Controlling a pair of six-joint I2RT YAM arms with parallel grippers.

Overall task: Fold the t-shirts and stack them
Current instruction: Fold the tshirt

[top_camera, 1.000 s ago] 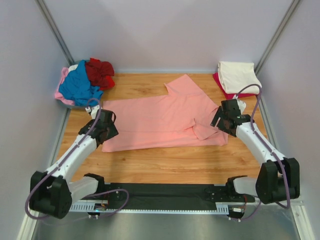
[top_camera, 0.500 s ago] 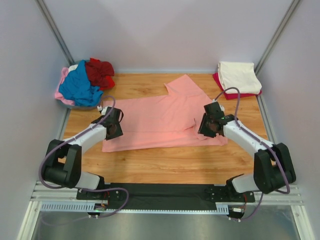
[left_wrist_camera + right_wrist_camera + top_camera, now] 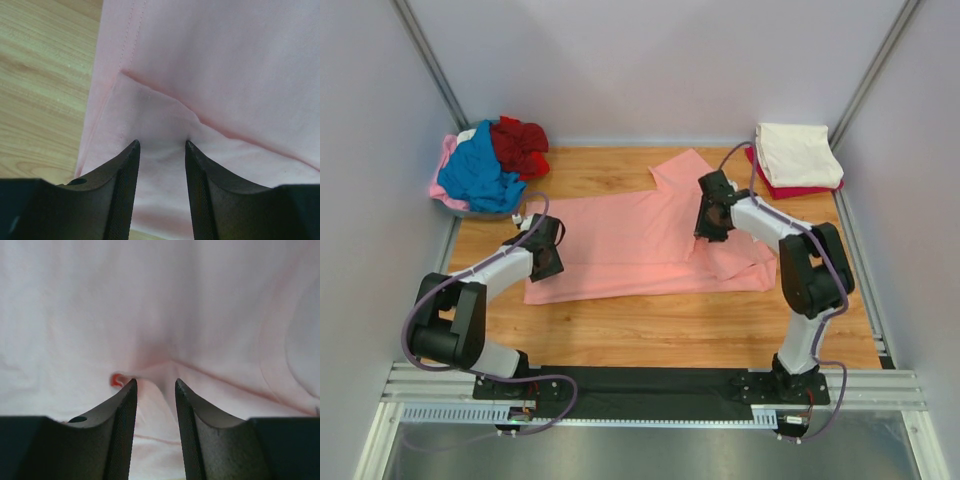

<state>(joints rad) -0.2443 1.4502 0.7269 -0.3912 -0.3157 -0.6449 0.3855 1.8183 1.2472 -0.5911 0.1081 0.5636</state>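
Right fingers point(image 3: 707, 218) have dragged shirt point(image 3: 620, 240) side inward; left fingers point(image 3: 545, 256) stay at left hem. Both are over pink cloth. Shirt spread mid-tabletop point(image 3: 650, 335). Best: carry fold low, align edges, release flat.

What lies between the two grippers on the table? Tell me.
Only the pink shirt, spread flat, fills the stretch from the left gripper to the right gripper. The top view shows this.
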